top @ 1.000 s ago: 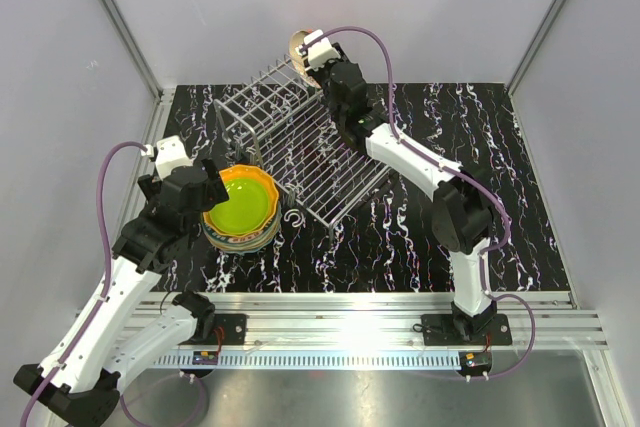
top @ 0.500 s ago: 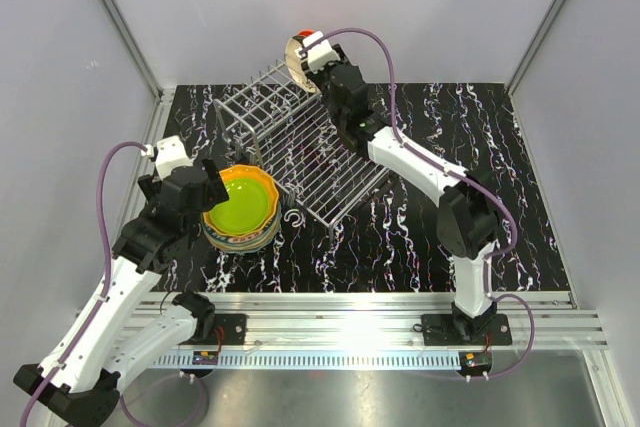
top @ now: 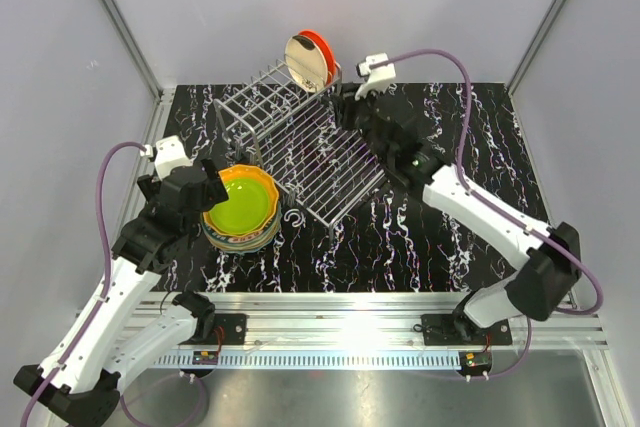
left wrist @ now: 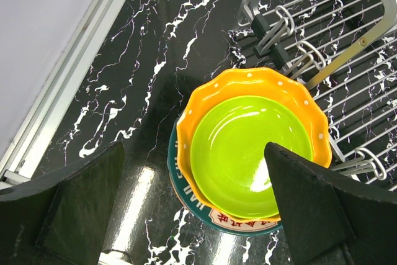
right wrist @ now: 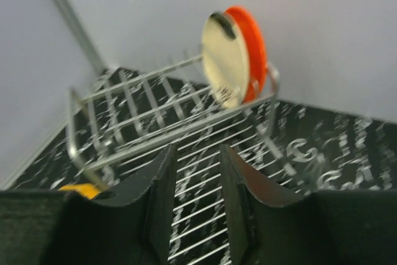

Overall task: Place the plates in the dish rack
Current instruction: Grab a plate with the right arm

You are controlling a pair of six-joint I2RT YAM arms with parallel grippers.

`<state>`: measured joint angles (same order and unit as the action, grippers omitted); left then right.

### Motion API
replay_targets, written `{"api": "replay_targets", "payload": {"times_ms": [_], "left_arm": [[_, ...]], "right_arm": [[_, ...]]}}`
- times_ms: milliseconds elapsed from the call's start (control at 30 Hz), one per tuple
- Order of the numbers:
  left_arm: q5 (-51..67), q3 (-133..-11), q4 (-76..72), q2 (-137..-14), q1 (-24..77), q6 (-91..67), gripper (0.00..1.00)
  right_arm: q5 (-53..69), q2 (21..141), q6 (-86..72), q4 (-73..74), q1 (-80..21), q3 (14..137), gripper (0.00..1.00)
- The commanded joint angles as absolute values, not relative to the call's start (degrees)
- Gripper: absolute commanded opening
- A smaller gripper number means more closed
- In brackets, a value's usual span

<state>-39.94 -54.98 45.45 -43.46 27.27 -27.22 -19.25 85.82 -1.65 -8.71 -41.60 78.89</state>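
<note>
- Hovering over the stack of plates [top: 240, 212], the left gripper [left wrist: 193, 153] is spread as wide as it goes, both fingers above and to the left of the pile and touching nothing.
- On top sits a lime green plate [left wrist: 248, 153], nested in a dotted orange plate [left wrist: 248, 77], with more underneath. They all rest on the table [top: 440, 127] just beside the dish rack [top: 318, 152].
- Over at the far end, a red-orange plate [right wrist: 234, 51] stands on edge in the raised part of the rack, a cream plate in front of it.
- The right gripper [right wrist: 198, 153] hangs over the flat grid, clear of that plate, fingers a little apart with nothing between them.
- Handling call: these look glazed and rigid, so likely slick, fairly heavy and easy to chip against the wire.
- The scalloped rim looks like the only place to grip, one finger inside the bowl and one under the lip.
- Because the plates nest closely, the top rim barely clears the one below, so a careless pinch could lift two at once.
</note>
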Motion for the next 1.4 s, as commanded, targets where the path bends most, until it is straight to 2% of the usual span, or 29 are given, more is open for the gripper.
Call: {"api": "replay_targets", "payload": {"times_ms": [0,267,467,800,1367], "left_arm": [[-41.6,-56.2,44.0,-42.7,26.7,-27.2,0.99],[-41.0,-55.6,43.4,-41.6,25.8,-27.0,0.99],[-40.7,-55.1,43.0,-40.7,25.1,-26.9,0.99],[-40.6,-55.0,42.9,-40.8,24.7,-26.8,0.99],[-40.0,-55.0,42.8,-40.3,24.6,-26.7,0.99]], "right_arm": [[-11.5,83.0,-17.8,-6.1,-44.9,71.7,0.39],[-5.9,87.6,-27.3,-7.7,-54.4,65.7,0.36],[-10.8,98.6,-27.6,4.1,-59.9,76.2,0.35],[-12.1,105.6,-32.4,5.6,-60.9,81.3,0.37],[-15.3,112.7,-31.9,8.2,-60.9,86.6,0.38]]}}
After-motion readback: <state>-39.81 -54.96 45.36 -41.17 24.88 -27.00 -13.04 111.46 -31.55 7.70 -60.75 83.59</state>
